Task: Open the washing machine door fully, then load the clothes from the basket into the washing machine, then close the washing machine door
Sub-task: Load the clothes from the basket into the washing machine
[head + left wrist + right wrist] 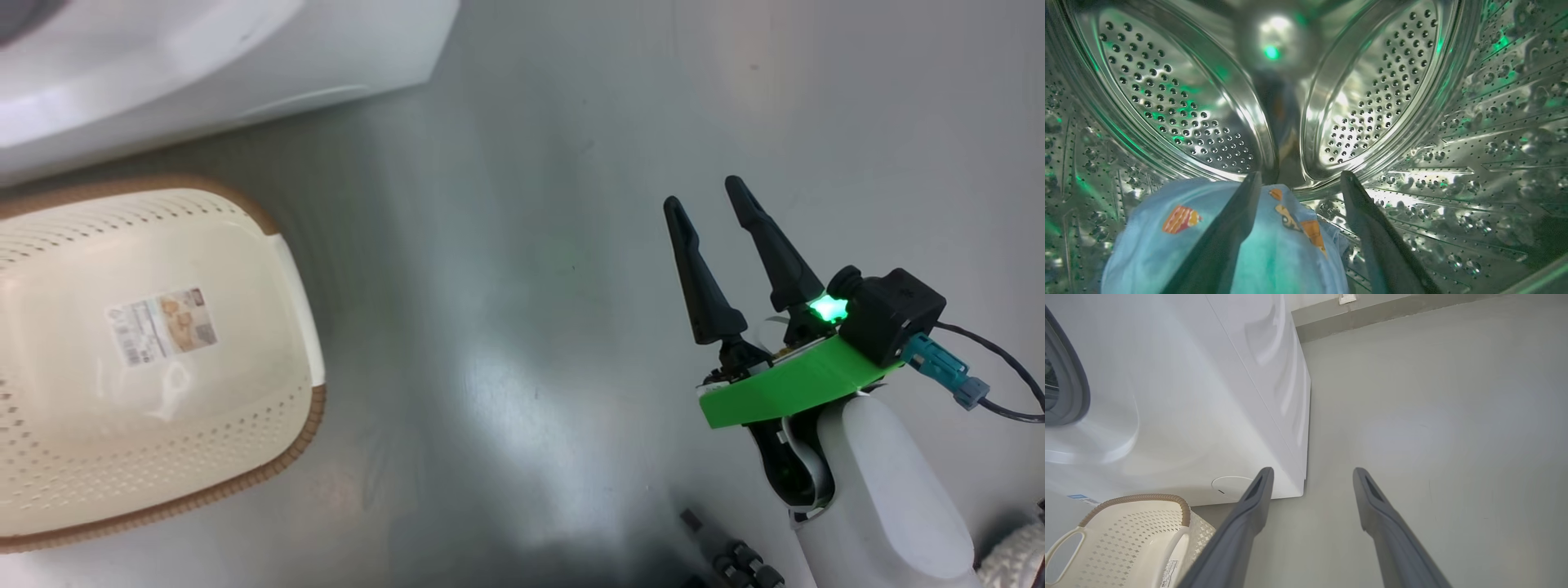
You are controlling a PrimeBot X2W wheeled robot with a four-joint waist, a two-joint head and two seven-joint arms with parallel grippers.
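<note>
**Left hand in the drum, cloth beneath it**

My left gripper (1301, 177) hangs inside the steel drum (1175, 102), fingers spread apart above the light-blue clothes (1286, 253) lying on the drum wall. It pinches nothing. My right gripper (702, 193) gapes over the floor (531, 245), off the washing machine (204, 73) corner. The basket (261, 425) sits against the machine's foot.

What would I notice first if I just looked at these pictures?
Probably the shiny metal drum full of little holes in the left wrist view, with a light-blue cloth with orange pictures lying low between the fingers of the open left gripper. In the head view a bright green light glows on the right gripper, and a cream basket sits at the left.
</note>
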